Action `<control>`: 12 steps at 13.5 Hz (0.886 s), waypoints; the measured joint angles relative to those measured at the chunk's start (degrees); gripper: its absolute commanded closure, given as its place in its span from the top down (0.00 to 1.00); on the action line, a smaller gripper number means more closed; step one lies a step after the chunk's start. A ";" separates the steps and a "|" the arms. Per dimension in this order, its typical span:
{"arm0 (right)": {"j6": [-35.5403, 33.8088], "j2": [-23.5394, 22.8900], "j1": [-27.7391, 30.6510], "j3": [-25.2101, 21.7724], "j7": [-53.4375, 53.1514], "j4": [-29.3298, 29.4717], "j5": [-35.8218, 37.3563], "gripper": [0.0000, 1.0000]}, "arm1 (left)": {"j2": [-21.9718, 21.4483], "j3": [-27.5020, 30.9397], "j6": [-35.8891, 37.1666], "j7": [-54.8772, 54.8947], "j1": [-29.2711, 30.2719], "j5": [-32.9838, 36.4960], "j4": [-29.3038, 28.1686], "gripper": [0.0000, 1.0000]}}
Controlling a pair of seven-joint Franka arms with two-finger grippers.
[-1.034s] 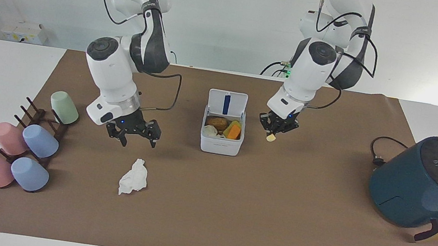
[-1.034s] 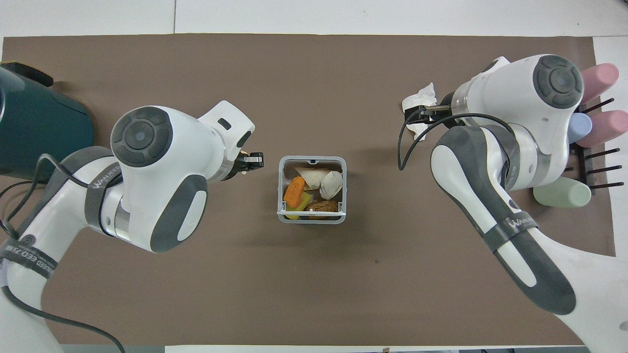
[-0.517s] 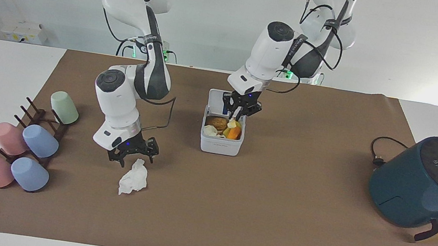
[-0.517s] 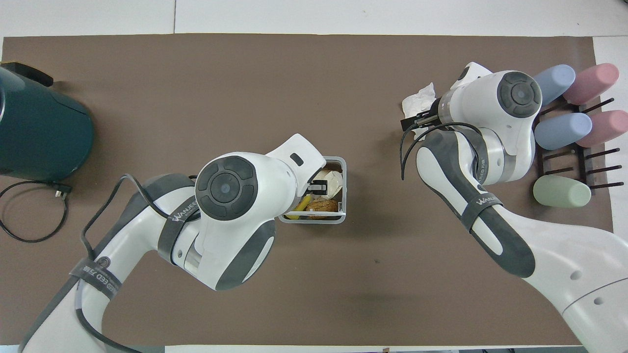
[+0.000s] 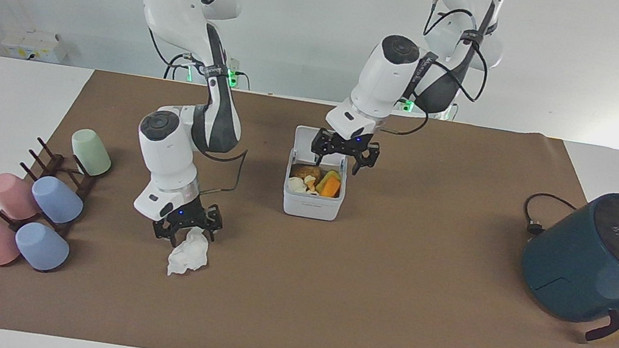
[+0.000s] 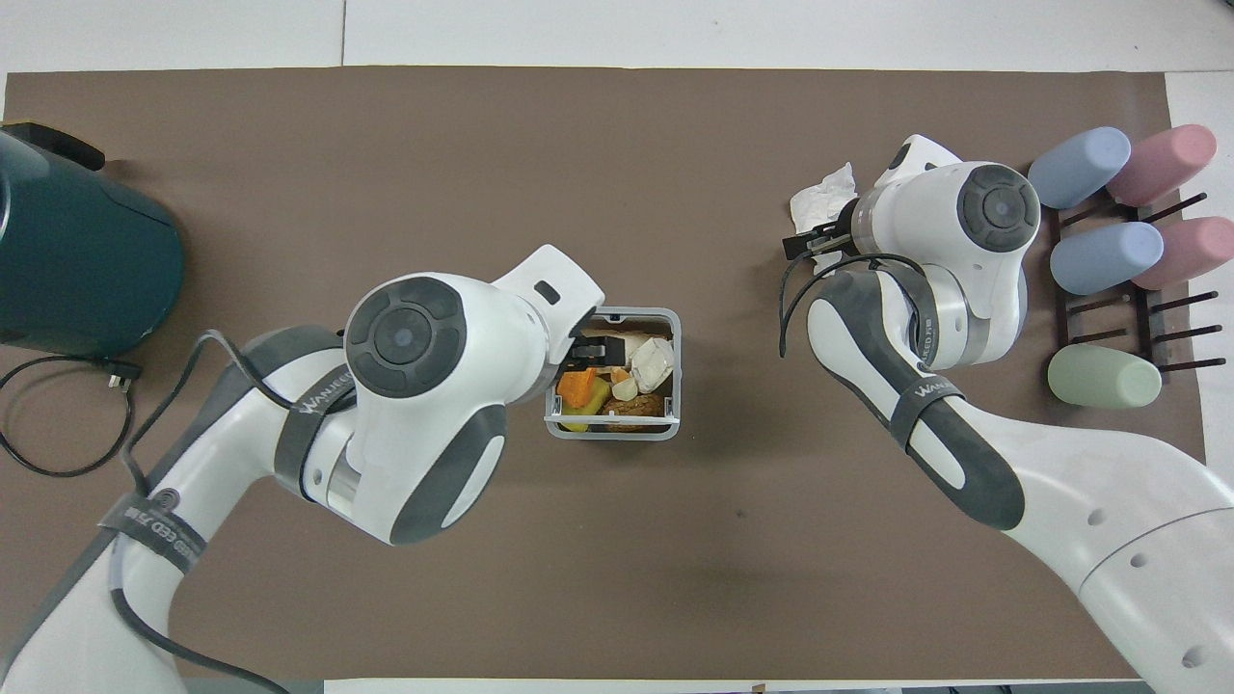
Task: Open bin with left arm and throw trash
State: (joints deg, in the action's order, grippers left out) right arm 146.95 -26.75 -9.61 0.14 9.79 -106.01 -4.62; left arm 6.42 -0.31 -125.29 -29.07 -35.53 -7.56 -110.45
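Observation:
The white bin (image 5: 311,204) stands mid-mat with its flip lid (image 5: 307,139) upright; it also shows in the overhead view (image 6: 675,333). Inside lie a cream paper wad (image 5: 297,184) (image 6: 651,360), a tiny pale yellow lump (image 5: 310,180) (image 6: 625,388) and brown, orange and green scraps. My left gripper (image 5: 344,158) (image 6: 584,351) hangs open and empty just over the bin. The white tissue wad (image 5: 189,252) (image 6: 818,199) lies on the mat toward the right arm's end. My right gripper (image 5: 185,230) (image 6: 808,241) is open, low over the tissue, fingers at its top edge.
A dark teal round appliance (image 5: 597,260) (image 6: 77,260) with its cord (image 5: 536,217) stands at the left arm's end. A dark rack (image 5: 60,177) with several pastel cups (image 5: 57,199) stands at the right arm's end, beside the right arm.
My left gripper carried the yellow lump from beside the bin to over it and opened; the lump now lies in the bin. My right gripper came down onto the tissue.

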 measured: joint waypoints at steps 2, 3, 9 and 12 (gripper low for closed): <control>2.58 0.00 -0.02 0.02 0.03 -1.69 0.01 0.15 | -1.70 0.28 2.87 4.98 5.29 0.00 0.09 1.00; 2.89 -0.01 -0.02 0.02 0.11 -2.39 0.02 0.00 | -2.90 0.40 4.00 8.01 8.04 0.00 0.13 1.00; -13.18 1.27 -0.22 0.16 0.76 5.44 0.13 0.00 | -9.58 0.71 13.81 23.43 22.87 2.63 1.63 1.00; -25.38 2.67 -2.39 1.02 -7.61 12.82 0.02 0.00 | -10.25 0.75 19.20 30.44 28.95 3.91 5.63 1.00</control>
State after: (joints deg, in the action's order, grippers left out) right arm 121.57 -24.08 -12.00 1.16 2.18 -93.19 -4.61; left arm -3.83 0.43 -106.09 1.37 -6.59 -3.65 -104.81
